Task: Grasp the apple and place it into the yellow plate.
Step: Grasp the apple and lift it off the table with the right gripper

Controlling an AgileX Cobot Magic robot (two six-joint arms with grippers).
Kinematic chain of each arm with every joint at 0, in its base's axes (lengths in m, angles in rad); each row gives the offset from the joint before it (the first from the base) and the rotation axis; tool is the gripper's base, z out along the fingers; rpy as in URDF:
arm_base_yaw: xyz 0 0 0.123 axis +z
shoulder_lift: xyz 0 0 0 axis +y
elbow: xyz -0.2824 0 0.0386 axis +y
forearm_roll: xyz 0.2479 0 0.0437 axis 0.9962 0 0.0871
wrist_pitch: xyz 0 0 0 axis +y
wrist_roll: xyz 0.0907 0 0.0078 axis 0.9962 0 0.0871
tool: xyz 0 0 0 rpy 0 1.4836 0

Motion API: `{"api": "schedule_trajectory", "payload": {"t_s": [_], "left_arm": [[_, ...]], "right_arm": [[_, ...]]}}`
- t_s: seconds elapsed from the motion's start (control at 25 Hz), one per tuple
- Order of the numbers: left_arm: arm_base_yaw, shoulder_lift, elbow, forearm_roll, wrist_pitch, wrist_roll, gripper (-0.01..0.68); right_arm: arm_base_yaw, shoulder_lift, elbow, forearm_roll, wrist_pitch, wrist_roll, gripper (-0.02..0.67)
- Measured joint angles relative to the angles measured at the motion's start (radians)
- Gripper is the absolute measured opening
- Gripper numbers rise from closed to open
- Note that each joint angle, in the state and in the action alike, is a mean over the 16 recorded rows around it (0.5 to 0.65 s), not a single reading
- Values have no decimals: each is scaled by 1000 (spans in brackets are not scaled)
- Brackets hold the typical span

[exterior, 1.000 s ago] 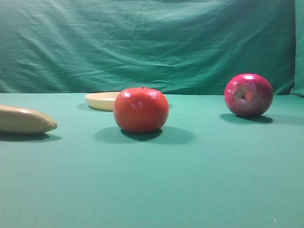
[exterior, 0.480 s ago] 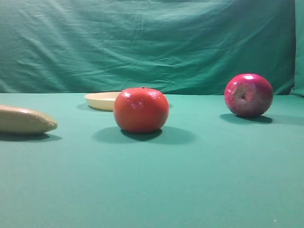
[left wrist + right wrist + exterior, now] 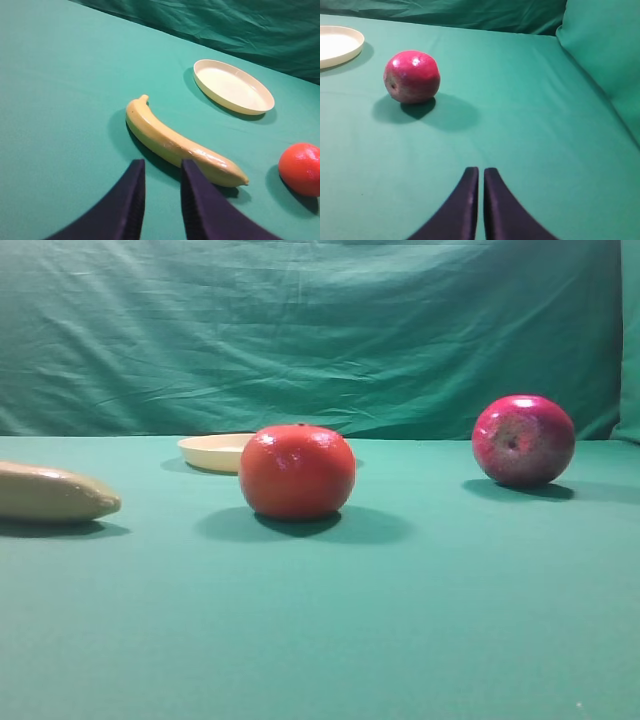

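Observation:
The apple [image 3: 523,440], glossy magenta-red, sits on the green cloth at the right; in the right wrist view it [image 3: 412,76] lies ahead and to the left of my right gripper [image 3: 481,172], which is shut and empty, well short of it. The yellow plate [image 3: 215,452] is at the back left, partly behind the orange-red fruit; it shows in the left wrist view [image 3: 233,86] and at the right wrist view's left edge [image 3: 335,46]. My left gripper [image 3: 162,167] hovers just before the banana, fingers slightly parted and empty. Neither gripper shows in the exterior view.
An orange-red tomato-like fruit [image 3: 297,471] stands in the middle, also in the left wrist view [image 3: 300,169]. A tan banana [image 3: 50,492] lies at the left [image 3: 180,142]. A green cloth backdrop [image 3: 320,330] hangs behind and rises at the right [image 3: 605,55].

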Motion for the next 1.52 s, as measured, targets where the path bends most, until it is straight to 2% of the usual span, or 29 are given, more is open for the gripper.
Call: {"api": "schedule_trajectory", "payload": {"t_s": [0.52,0.8,1.12,1.52], "left_arm": [[0,0,0,0,0,0,157],[0,0,0,0,0,0,157],[0,0,0,0,0,0,157],[0,0,0,0,0,0,157]], "right_arm": [[0,6,-37,297,-183,17,0],[0,98,-163,354,-151,-10,0],[0,376,-393,356,-50,-95,0],[0,830,-708,351,204,-231,0]]}}
